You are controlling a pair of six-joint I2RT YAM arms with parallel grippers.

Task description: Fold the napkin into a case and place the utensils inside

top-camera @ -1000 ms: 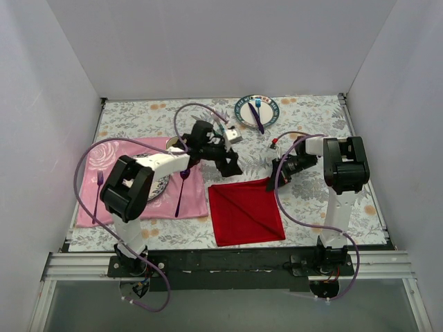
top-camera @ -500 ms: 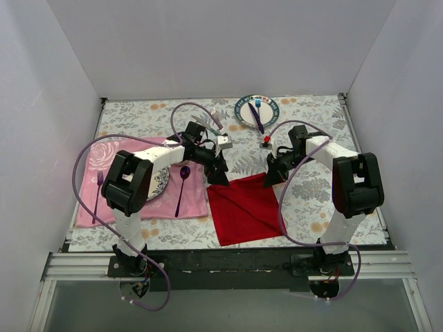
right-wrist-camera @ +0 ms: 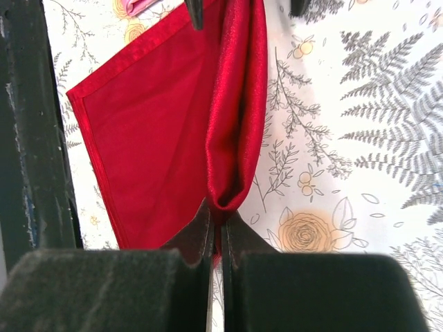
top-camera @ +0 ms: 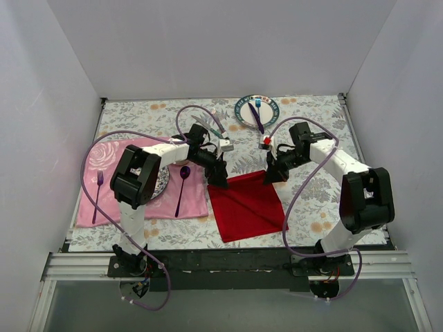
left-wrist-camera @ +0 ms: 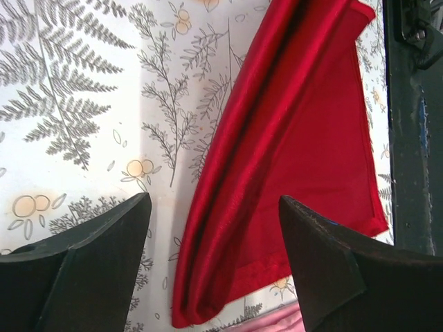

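The red napkin lies on the floral tablecloth in front of both arms, its far edge raised in a rolled fold. My right gripper is shut on the napkin's far right corner; in the right wrist view its jaws pinch the end of the fold. My left gripper hovers open over the far left corner, its fingers standing wide on either side of the napkin without touching it. The teal-handled utensils lie behind the left arm, partly hidden by its cable.
A pink placemat at the left carries a plate, a purple spoon and a purple fork. A second plate at the back holds a blue fork and a purple knife. The black base rail runs along the near edge.
The right arm has lifted the napkin's far right corner. The left gripper has come down over the far left corner. The napkin has shifted and turned only slightly.
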